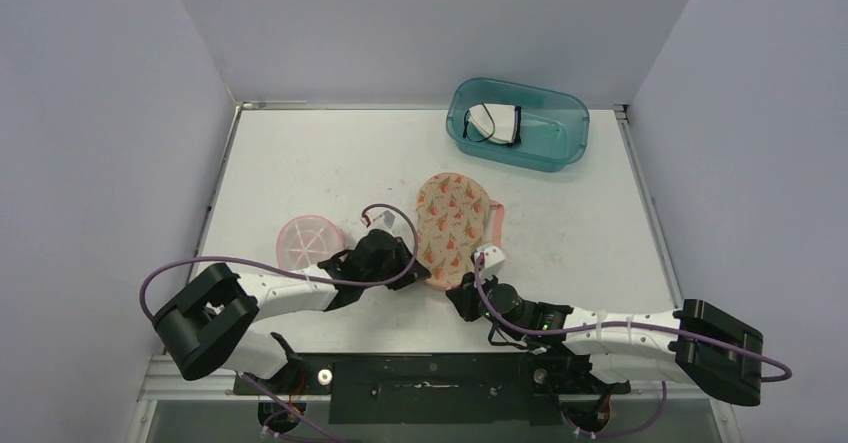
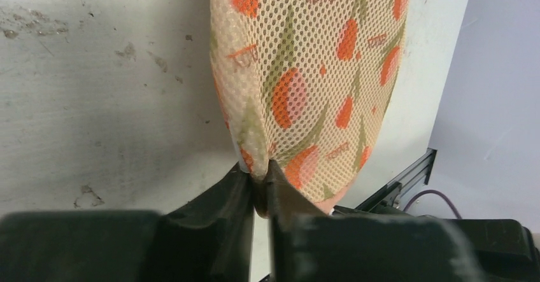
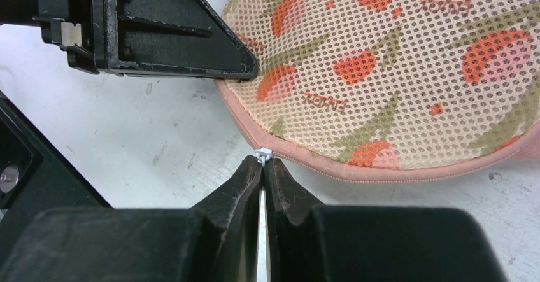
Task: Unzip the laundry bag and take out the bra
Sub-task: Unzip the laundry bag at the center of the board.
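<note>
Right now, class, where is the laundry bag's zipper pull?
In the right wrist view the zipper pull sits mid-frame on the laundry bag's pink edge, pinched by the right gripper.

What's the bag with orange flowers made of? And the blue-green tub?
The laundry bag looks like soft mesh fabric, matte: tiny holes everywhere, with a smooth pink trim at the edge. The tub looks like hard plastic, probably: its teal wall is glossy and see-through.

Laundry bag point(image 3: 407, 59) mesh: small orange word repeated, letters not legible
</note>
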Controlling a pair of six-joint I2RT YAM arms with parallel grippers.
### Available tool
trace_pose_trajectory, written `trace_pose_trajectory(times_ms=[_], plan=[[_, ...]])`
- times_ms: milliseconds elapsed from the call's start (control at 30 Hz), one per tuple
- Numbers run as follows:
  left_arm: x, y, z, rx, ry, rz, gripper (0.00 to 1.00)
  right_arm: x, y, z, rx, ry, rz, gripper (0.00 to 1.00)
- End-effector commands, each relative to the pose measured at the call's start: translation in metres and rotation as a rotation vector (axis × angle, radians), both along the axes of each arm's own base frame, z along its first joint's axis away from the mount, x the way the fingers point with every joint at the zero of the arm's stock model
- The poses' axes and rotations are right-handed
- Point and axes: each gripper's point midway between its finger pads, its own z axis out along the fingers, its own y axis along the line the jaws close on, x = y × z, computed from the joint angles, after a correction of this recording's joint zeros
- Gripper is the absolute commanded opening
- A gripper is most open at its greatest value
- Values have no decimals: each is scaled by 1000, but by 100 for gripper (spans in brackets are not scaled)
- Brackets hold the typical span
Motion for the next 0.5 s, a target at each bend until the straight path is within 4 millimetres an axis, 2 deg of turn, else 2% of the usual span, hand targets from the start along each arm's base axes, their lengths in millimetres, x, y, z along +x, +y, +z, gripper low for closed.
trace_pose_trajectory(times_ms=[0, 100, 167, 233, 300, 467], plan=[[16, 8, -1, 56, -38, 7, 20, 1, 3, 5, 25, -13, -4, 5], [8, 7, 3, 28, -27, -1, 65, 2, 8, 9, 42, -16, 4, 5], [0, 10, 3, 19, -9, 4, 81, 1, 12, 11, 51, -16, 13, 5], [-9, 14, 3, 9, 12, 13, 91, 1, 17, 13, 62, -16, 26, 5], [-19, 17, 3, -7, 31, 18, 95, 0, 22, 13, 69, -10, 43, 5], [-38, 16, 10, -56, 45, 34, 96, -2, 36, 15, 87, -9, 81, 5]])
